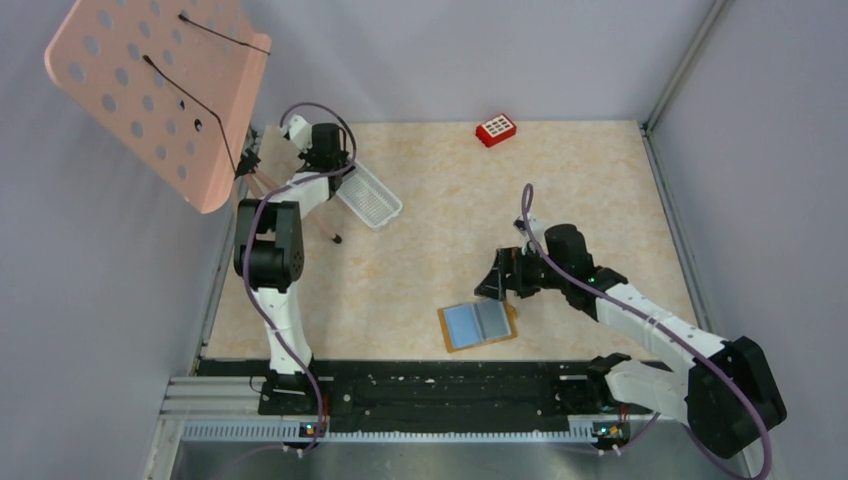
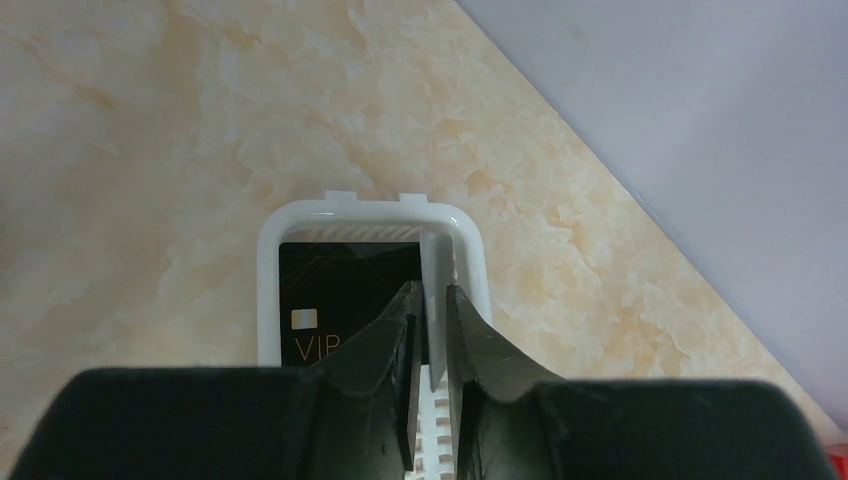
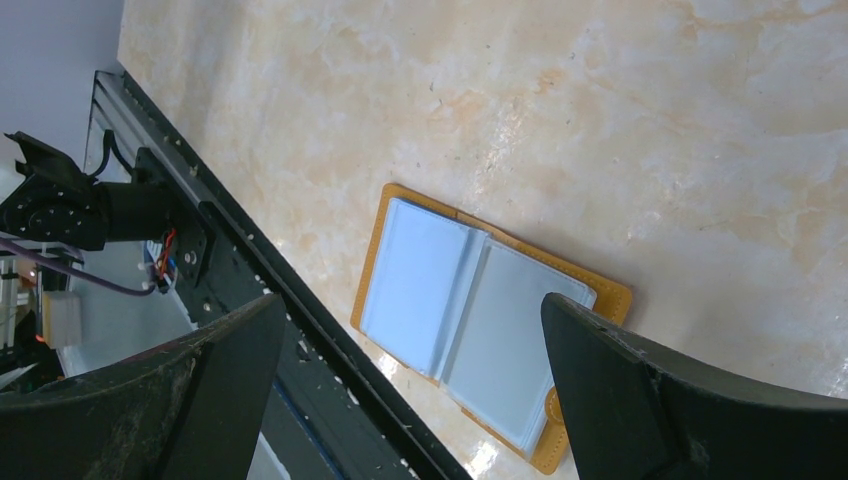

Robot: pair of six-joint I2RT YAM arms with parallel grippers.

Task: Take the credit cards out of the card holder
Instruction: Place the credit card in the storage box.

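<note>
Starting at the black rail (image 1: 440,385) along the near edge, find the card holder (image 1: 478,325) lying flat on the marble-patterned table (image 1: 600,180), just right of the middle. Spread open like a book, pages up, with the long axis running left to right, roughly along the rail, the right end tilted slightly farther away. Spine crossing near to far. Tan-brown cover showing only as a narrow border around two light blue sleeve pages, with a small rounded tan tab (image 3: 549,405) at one short end.

Just beyond it, hovering above the table and apart from the holder, see the right gripper (image 1: 497,283), jaws spread wide and holding nothing.

Farther back on the left, note the white mesh tray (image 1: 380,205), long axis slanting from far left to near right. Inside, a credit card (image 2: 340,280) lying flat: black, with faint thin lines, a gold chip and pale "VIP" lettering, far edge close to the tray's far end wall. Near part hidden, so cannot tell its long axis.

Over the tray, the left gripper (image 2: 431,290): fingers nearly together, a slim gap with white showing through. Cannot tell open from clamped.

At the far edge, a red block (image 1: 495,129) with white squares. Up at far left, a tilted pink perforated board (image 1: 150,90).
</note>
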